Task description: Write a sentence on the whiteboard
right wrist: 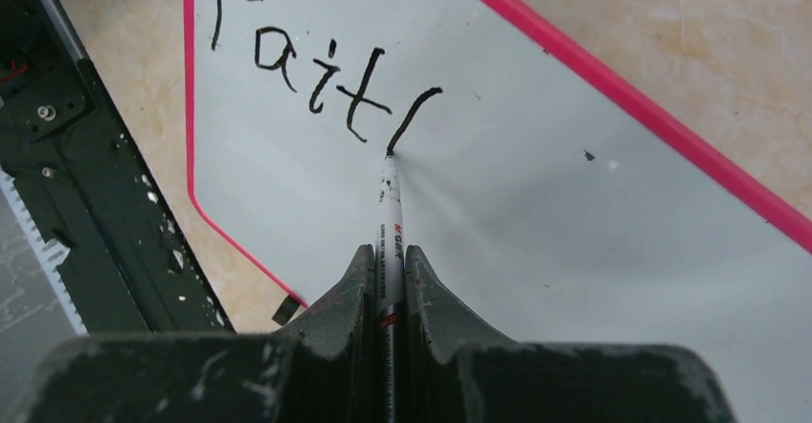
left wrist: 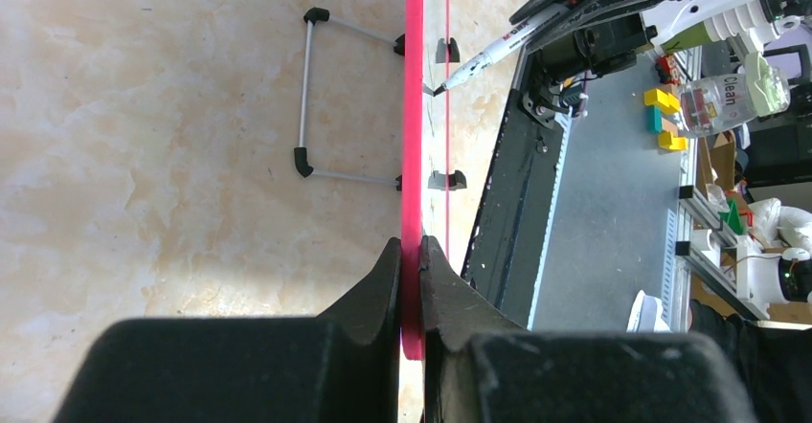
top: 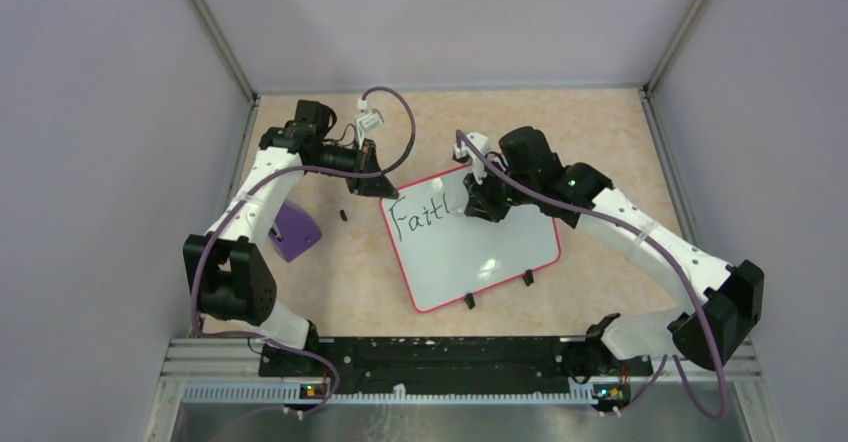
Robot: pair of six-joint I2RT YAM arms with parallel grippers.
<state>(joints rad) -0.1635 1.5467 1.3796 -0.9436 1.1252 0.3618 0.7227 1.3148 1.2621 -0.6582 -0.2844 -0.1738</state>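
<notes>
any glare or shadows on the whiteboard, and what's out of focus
Top external: even light, but a bright glare spot on the lower part of the whiteboard. Right wrist: soft grey shadow beside the marker tip, right tool blurred. Left wrist: left tool blurred, red rim sharp.

Clamped tight on the red-pink rim of the whiteboard, seen edge-on, with the left gripper.
Right of the rim, tip at the board: a marker, slanting in from above. Left, over the beige table: a grey wire frame with black corners. Far right: yellow and teal blocks, a bottle marked "Clean".
</notes>
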